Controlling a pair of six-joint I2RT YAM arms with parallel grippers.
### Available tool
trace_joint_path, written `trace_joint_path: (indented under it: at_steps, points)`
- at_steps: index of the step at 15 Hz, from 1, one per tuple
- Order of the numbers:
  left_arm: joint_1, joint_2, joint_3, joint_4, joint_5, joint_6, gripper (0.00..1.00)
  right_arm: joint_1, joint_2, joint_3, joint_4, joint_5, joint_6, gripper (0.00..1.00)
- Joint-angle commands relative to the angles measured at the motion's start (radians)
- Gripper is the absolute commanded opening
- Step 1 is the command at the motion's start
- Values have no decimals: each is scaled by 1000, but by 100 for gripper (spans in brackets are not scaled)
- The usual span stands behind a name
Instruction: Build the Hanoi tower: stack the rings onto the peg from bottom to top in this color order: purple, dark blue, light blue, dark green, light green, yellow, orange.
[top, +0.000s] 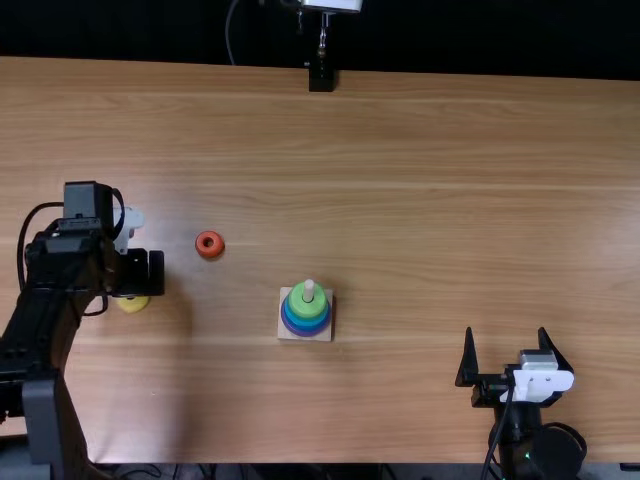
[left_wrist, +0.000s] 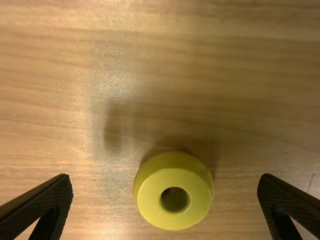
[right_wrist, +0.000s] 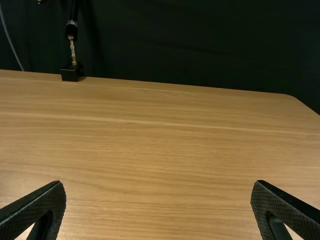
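Your left fingers (left_wrist: 50, 202) stand wide over the yellow ring (left_wrist: 172, 210); right fingers (right_wrist: 47, 202), wide. Tower (top: 299, 303) appears built through light green; yellow ring, orange ring (top: 202, 245) outstanding.

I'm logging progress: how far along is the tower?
Done: rings sit on the peg, purple lowest, light green topmost. In hand: nothing; the left gripper is open over the yellow ring. Left: yellow, then the orange ring, both on the table.

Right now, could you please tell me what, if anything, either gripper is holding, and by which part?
Nothing is held: the left gripper is open over the round yellow ring without touching it, and the right gripper is open.
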Motion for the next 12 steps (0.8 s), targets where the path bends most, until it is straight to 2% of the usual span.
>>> trace_joint_path:
  at_steps: [1,7,12]
  points:
    - [-7,26,-3,-1,5,2,100,-9,-13,-30,-6,2,-2,100]
    - [-5,46,-1,-68,5,4,100,-9,-13,-30,-6,2,-2,100]
    - [-7,66,0,-68,16,1,100,-9,-13,-30,-6,2,-2,100]
